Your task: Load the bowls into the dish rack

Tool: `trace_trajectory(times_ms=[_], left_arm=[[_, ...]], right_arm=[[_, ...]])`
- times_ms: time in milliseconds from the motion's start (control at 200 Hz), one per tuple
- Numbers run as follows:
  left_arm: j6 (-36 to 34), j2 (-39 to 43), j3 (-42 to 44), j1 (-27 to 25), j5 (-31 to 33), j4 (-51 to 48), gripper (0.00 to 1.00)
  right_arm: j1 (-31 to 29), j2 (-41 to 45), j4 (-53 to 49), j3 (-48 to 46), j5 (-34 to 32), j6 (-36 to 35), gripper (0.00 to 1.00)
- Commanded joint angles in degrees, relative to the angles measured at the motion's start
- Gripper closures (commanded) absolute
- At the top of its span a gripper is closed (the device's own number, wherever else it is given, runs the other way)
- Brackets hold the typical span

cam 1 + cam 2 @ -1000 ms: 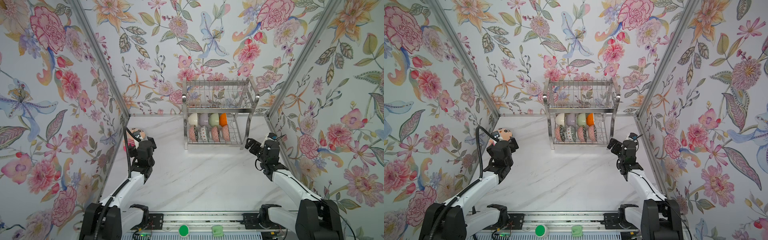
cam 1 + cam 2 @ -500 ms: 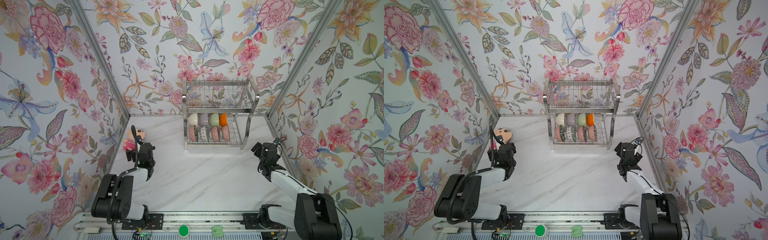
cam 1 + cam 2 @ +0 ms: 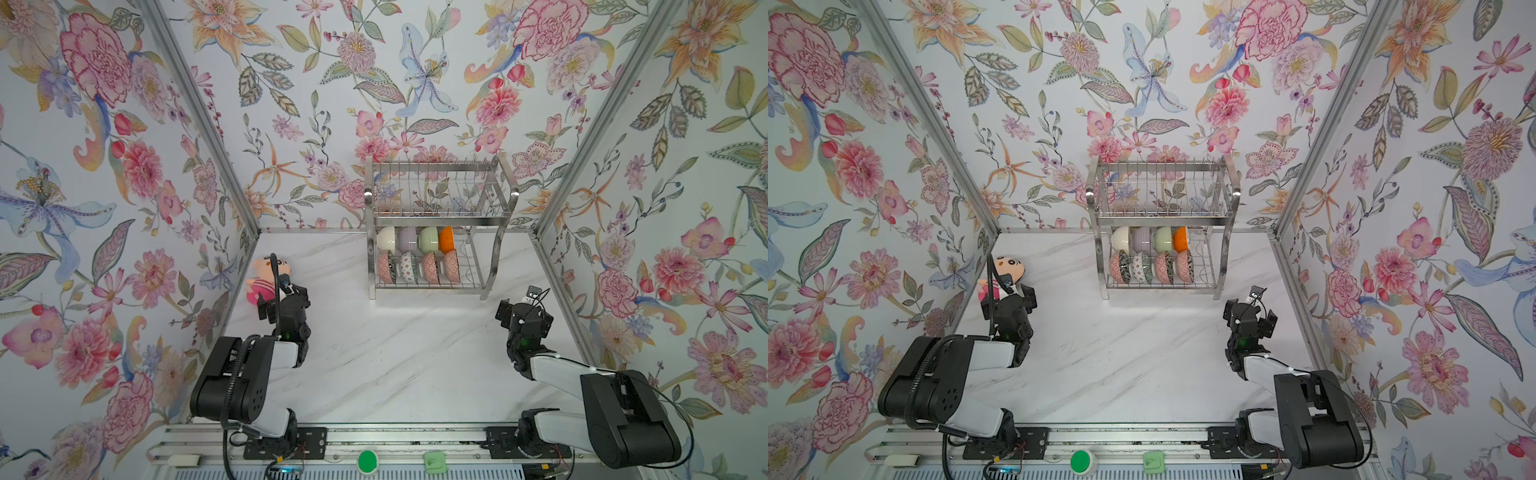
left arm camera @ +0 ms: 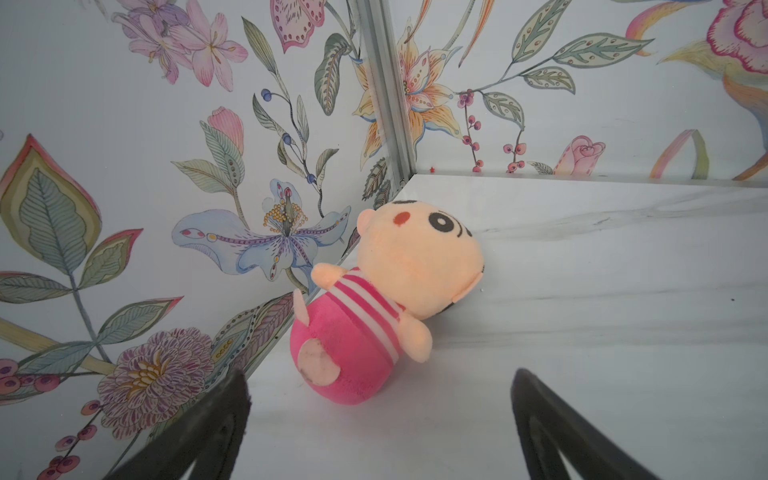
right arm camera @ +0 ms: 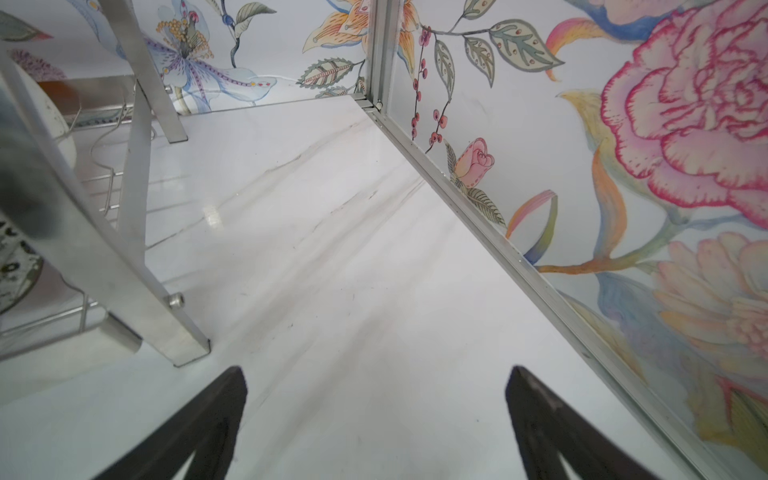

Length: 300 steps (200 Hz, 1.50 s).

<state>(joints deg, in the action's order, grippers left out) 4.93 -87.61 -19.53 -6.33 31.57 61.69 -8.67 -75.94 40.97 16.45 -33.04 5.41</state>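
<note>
Arms folded back from dish rack (image 3: 436, 219); left gripper (image 4: 380, 374), right gripper (image 5: 376, 369) jaws apart; white marble tabletop (image 3: 395, 353) (floral walls (image 3: 332, 104) around)

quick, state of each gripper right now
left gripper: open, holding nothing
right gripper: open, holding nothing

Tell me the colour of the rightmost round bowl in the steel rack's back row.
The ceramic bowl is orange outside, clearest in a top view.

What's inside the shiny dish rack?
The dish rack holds eight bowls on edge on its lower shelf: four plain behind, four patterned in front. Each partly hides its neighbour.
</note>
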Motion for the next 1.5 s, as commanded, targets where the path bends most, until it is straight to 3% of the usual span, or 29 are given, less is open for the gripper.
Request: trace_trajectory(times_ms=[0, 305, 395, 445, 541, 666, 766, 936, 1121, 1211, 1236, 1266, 1311, 1371, 1431, 1496], left_arm=[[-1.85, 1.84, 4.11, -0.47, -2.14, 9.82, 0.01], [-1.77, 1.83, 4.56, -0.41, -2.58, 10.49, 0.01], [-3.06, 0.88, 4.19, -0.41, -6.55, 10.58, 0.01], [-4.09, -0.05, 5.85, -0.39, -10.37, 14.76, 0.01], [-5.39, -4.78, 12.40, -1.14, -9.16, 30.44, 0.01], [-6.03, -4.78, 13.35, -1.93, -8.40, 31.95, 0.01], [-6.51, -4.41, 11.44, -2.33, -8.01, 27.69, 0.01], [-5.81, -3.85, 9.95, -2.07, -8.12, 24.28, 0.01], [-5.81, -3.90, 9.94, -2.02, -8.11, 24.44, 0.01], [-5.81, -3.88, 9.92, -2.02, -8.11, 24.44, 0.01], [-5.83, -3.90, 9.87, -2.02, -8.10, 24.44, 0.01], [-5.85, -3.88, 9.93, -2.02, -8.14, 24.43, 0.01], [-5.86, -3.88, 9.90, -2.02, -8.12, 24.44, 0.01], [-5.81, -3.91, 9.95, -2.01, -8.11, 24.39, 0.01], [-5.81, -3.88, 9.92, -2.02, -8.11, 24.40, 0.01], [-5.81, -3.88, 9.93, -2.04, -8.10, 24.39, 0.01]], right_arm=[[-1.37, -1.58, 12.26, -0.24, -2.56, -6.74, 0.01], [-2.82, -8.58, 29.50, -3.77, -0.86, -9.48, 0.01], [-4.57, -11.20, 34.91, -4.59, -2.20, -12.64, 0.01], [-5.37, -11.33, 34.53, -4.25, -2.13, -13.31, 0.01], [-5.85, -11.84, 36.97, -5.08, -2.80, -14.15, 0.01], [-6.42, -12.41, 39.60, -5.93, -3.59, -14.88, 0.01], [-6.62, -12.66, 41.50, -6.73, -3.63, -15.12, 0.01], [-6.58, -14.46, 50.13, -10.63, 0.08, -15.63, 0.01], [-3.99, -12.82, 44.67, -9.29, 4.78, -13.86, 0.01], [3.16, -10.05, 28.65, -4.95, 16.37, -6.54, 0.01], [5.42, -12.49, 28.77, -3.17, 19.27, -5.67, 0.01], [5.69, -14.59, 29.24, -1.41, 17.46, -5.70, 0.01], [5.01, -11.61, 19.78, 0.56, 17.32, -4.63, 0.01], [5.43, -14.01, 27.64, -1.11, 17.73, -5.77, 0.01], [4.82, -12.25, 22.84, -0.37, 17.18, -5.30, 0.01], [4.80, -13.11, 25.41, -0.77, 16.78, -5.86, 0.01]])
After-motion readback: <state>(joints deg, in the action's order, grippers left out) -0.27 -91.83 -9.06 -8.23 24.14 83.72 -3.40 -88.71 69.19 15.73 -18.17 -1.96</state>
